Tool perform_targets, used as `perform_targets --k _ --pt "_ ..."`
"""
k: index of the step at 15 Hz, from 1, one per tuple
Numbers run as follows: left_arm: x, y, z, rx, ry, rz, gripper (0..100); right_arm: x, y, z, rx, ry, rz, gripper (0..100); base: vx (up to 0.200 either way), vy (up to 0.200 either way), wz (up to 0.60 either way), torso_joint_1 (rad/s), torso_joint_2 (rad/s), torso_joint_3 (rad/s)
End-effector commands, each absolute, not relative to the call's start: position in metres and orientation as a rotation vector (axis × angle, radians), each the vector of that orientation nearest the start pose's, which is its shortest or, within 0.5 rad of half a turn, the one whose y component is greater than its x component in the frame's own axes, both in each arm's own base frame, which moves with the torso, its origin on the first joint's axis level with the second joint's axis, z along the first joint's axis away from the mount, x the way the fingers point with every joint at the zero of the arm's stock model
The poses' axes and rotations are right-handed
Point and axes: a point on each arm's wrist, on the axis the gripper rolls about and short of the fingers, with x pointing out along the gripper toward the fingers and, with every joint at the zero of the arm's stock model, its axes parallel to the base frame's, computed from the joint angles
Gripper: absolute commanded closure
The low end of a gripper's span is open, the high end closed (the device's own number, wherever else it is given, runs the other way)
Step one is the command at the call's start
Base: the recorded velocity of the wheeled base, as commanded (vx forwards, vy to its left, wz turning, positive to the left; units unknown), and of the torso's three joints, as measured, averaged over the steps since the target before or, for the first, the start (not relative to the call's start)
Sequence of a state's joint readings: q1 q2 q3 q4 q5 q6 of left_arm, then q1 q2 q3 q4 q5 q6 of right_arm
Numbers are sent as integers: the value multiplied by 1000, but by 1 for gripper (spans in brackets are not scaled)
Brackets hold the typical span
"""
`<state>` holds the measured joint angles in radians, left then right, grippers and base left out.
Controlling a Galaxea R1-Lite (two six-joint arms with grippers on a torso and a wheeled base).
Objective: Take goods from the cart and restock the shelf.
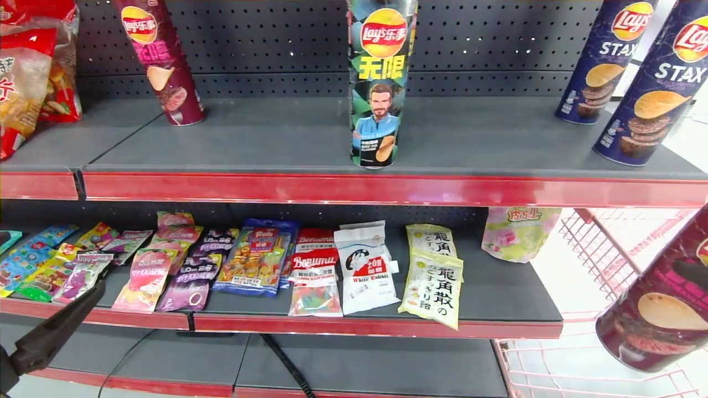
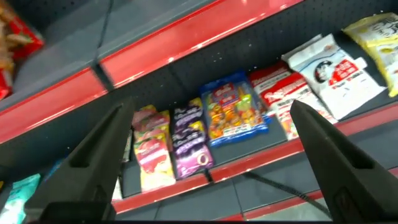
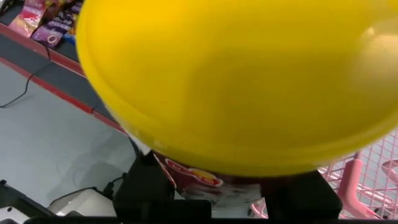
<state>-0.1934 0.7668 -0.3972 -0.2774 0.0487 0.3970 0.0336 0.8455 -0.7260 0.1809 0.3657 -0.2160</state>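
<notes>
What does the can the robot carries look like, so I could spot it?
Look right of the shelves, over the pink cart. There the right end effector grips a maroon chip can with a yellow lid. Unlike the shelf's standing cans, it hangs tilted in the air.

Grips a maroon chip can (image 3: 208, 182) in the right pincer (image 3: 227, 194), with one dark finger (image 3: 146, 186) pressed to the can at 8 o'clock of its yellow lid (image 3: 236, 81) and the other at 5 o'clock. Faces that lid square on, broad and close. Toward 10 o'clock, past the lid: the red-edged shelf (image 3: 37, 59), with pink and purple candy packets (image 3: 56, 25) lying on it. At 8 o'clock: grey floor (image 3: 56, 137) crossed by a thin black cable (image 3: 18, 96). At 4 o'clock: pink wire of the cart (image 3: 367, 180).
</notes>
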Motion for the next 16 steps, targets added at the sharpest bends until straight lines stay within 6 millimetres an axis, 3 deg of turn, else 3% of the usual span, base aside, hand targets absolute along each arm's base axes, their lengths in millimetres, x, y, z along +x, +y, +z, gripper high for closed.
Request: perform_targets --k 1,16 --pt "74 -13 206 407 59 -160 0 78 11 248 -162 252 429 100 0 200 0 -2 2 2" --pt "75 -13 211 410 43 -157 0 71 11 244 -165 240 447 100 0 200 0 4 3 3"
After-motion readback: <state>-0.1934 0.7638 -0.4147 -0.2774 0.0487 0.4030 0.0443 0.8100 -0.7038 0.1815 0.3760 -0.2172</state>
